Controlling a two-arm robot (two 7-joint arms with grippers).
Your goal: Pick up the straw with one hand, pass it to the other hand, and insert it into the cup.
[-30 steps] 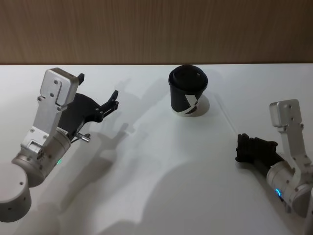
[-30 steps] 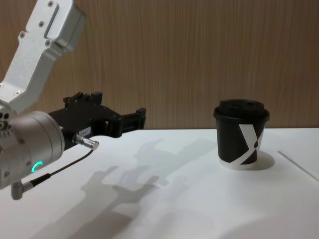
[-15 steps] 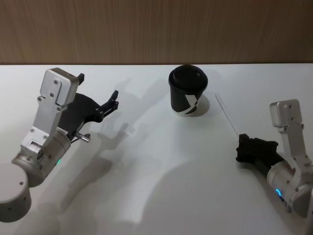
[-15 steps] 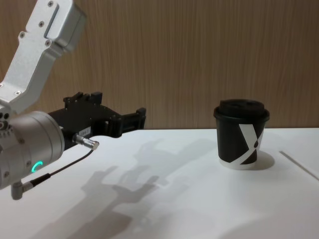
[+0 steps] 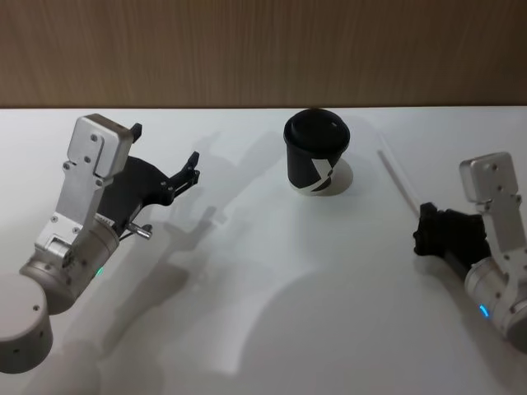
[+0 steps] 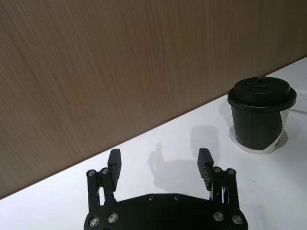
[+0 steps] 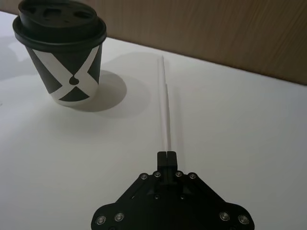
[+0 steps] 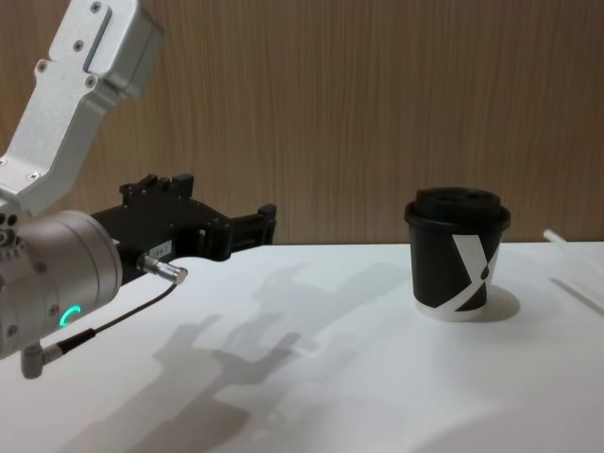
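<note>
The right gripper [image 7: 167, 154] pinches just the near end of the straw [image 7: 165, 103], which juts out to the right of the cup [image 5: 317, 152]; so slim a hold could let it swivel or drop before the spread-fingered left gripper [image 6: 160, 165], well apart, takes it.

Left gripper [image 5: 165, 146]: held up at the left side, silver wrist angled forward, jaws spread wide. Right gripper [image 7: 167, 154]: low at the right side, jaws pinched on straw [image 7: 165, 105].

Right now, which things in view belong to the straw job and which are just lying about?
Job: straw, gripped by the shut right end effector; cup; open left end effector, hovering left of the cup.
Just there: table; wooden wall.
</note>
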